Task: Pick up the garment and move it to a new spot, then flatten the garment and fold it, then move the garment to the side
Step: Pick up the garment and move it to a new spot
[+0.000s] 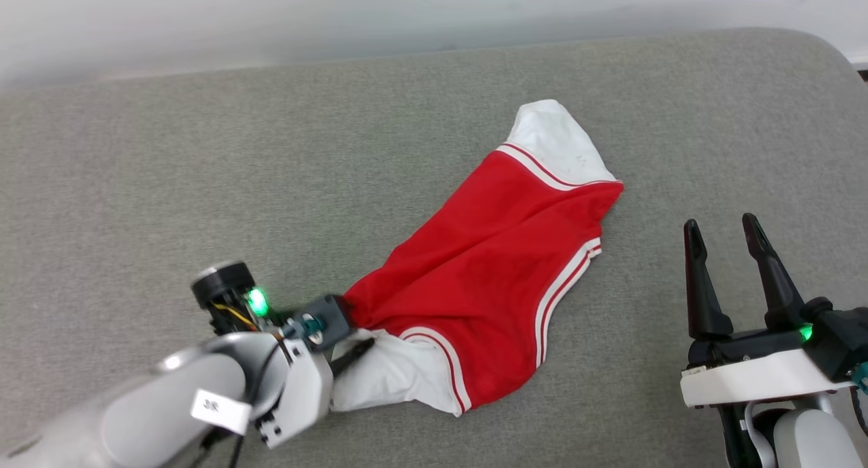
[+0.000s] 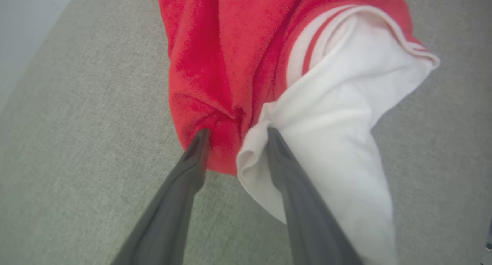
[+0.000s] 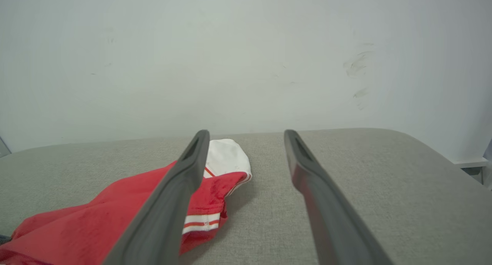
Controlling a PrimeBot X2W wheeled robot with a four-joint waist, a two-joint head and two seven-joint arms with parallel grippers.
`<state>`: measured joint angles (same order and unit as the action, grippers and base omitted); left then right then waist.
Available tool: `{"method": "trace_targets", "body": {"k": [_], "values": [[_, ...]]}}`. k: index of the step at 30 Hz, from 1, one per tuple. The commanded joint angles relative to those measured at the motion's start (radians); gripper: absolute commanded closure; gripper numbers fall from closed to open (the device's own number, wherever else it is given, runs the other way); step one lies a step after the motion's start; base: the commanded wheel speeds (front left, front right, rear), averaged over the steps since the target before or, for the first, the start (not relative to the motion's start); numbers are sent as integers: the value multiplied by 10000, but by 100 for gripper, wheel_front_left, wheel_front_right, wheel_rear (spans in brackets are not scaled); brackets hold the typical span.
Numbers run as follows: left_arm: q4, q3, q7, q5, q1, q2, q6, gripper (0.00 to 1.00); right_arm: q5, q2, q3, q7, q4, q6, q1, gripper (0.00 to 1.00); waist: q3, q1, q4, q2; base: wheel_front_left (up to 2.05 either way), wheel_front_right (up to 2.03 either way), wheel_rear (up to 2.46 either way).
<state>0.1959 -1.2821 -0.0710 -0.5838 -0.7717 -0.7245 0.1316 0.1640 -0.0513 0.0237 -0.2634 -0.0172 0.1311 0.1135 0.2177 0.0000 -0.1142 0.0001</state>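
Your left gripper (image 2: pixel 237 134) stands half-parted around the bunched near end of the garment (image 1: pixel 488 264) (pinching or merely touching, I can't tell). It lies diagonally across the grey cushion (image 1: pixel 203 149), its far sleeve nearer your spread, empty right gripper (image 1: pixel 719 221).

**Fingertips Against the Folds**

In the left wrist view, the left gripper (image 2: pixel 236 131) has both fingertips (image 2: pixel 200 142) in plain view against the garment (image 2: pixel 215 57). Whether they pinch cloth cannot be told. Beyond the tips, the garment runs off the top edge. In the right wrist view, the right gripper (image 3: pixel 246 132) has one finger (image 3: pixel 173 203) covering part of the cloth. Beside that finger's base, the bottom edge cuts the cloth off.
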Motion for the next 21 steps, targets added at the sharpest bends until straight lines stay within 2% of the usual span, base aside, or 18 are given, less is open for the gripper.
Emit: {"method": "trace_targets", "body": {"k": [1, 8, 11, 14, 15, 18, 21], "values": [[419, 29, 245, -17, -338, 8, -19, 0, -43, 21, 14, -22, -45, -5, 37, 0, -113, 0, 172, -1, 0, 0, 0], [2250, 40, 1810, -1028, -1243, 369, -19, 0, -135, 21, 122, -21, -144, -7, -229, 0, -583, 0, 646, -1, 0, 0, 0], [3040, 596, 2672, -1852, -1221, 705, -54, 0, -193, 20, 229, -21, -180, -5, -374, 0, -886, 0, 810, -1, 0, 0, 0], [3355, 1444, 3192, -2715, -661, 1129, -416, 0, -246, 20, 361, -21, -176, -5, -526, 0, -1203, 0, 940, -1, 0, 0, 0], [3355, 1444, 3192, -2715, -661, 1129, -416, 0, -246, 20, 361, -21, -176, -5, -526, 0, -1203, 0, 940, -1, 0, 0, 0], [2936, 2850, 3361, -3435, 7, 1494, -1056, 0, -340, 20, 490, -21, -109, -7, -711, 0, -1449, 0, 1061, -1, 0, 0, 0], [1852, 4582, 3363, -3386, 1388, 1906, -1679, 0, -434, 20, 584, -21, -45, -7, -891, 0, -1590, 0, 1176, -1, 0, 0, 0]]}}
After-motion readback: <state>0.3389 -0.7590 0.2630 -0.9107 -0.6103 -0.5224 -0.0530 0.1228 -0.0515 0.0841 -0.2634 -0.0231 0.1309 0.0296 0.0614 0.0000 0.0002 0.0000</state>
